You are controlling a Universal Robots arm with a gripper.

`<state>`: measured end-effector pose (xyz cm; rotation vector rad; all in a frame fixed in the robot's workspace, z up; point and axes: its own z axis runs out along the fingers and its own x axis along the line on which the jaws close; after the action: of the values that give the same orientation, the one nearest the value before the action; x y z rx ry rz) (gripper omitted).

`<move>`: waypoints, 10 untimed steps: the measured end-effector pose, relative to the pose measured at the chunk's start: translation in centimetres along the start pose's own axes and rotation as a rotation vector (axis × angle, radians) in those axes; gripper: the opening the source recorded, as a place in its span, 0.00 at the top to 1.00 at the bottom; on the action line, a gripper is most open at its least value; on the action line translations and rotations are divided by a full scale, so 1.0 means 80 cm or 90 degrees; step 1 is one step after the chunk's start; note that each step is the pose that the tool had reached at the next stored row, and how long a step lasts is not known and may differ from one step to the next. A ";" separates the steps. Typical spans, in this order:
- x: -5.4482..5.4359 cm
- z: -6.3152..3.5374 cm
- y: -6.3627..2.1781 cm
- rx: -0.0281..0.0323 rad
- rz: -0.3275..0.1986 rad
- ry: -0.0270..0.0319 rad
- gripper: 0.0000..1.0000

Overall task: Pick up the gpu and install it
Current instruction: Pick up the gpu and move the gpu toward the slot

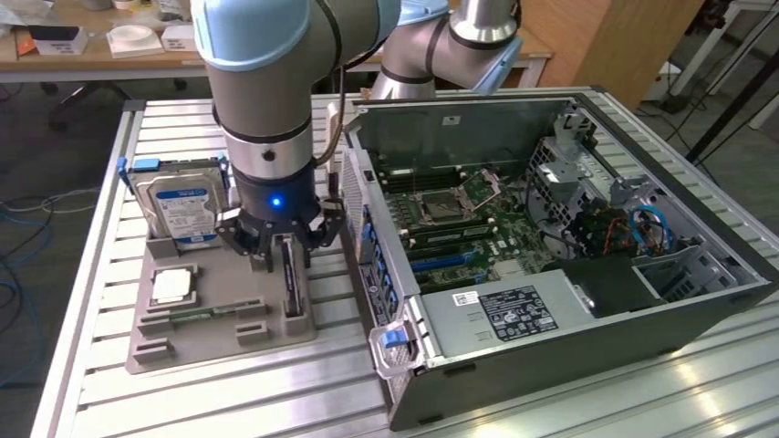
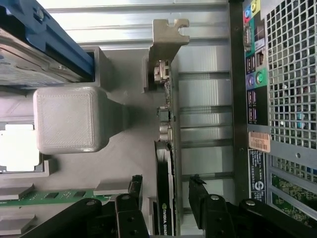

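Thin black rectangular gpu [image 2: 165, 203] with a silvery end bracket [image 2: 168, 39] stands on edge in a grey plastic holder tray [image 1: 207, 351]. The gripper [image 2: 166, 182] is spread, straddling the card. Probably light, stiff and fragile; best pinched on its flat faces.

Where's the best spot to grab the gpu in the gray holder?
Grip the gpu across its flat faces near the top edge, coming straight down. It stands on edge in the gray holder, so the upper edge is free; the open gripper straddles it.
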<state>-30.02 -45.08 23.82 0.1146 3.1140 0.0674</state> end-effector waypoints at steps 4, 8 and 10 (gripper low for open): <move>0.000 0.002 0.000 0.0001 0.000 0.0001 0.50; 0.000 0.002 0.000 0.0001 0.000 0.0001 0.50; 0.000 0.002 0.000 0.0000 0.000 0.0001 0.50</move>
<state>-30.02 -45.09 23.64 0.1146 3.1141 0.0674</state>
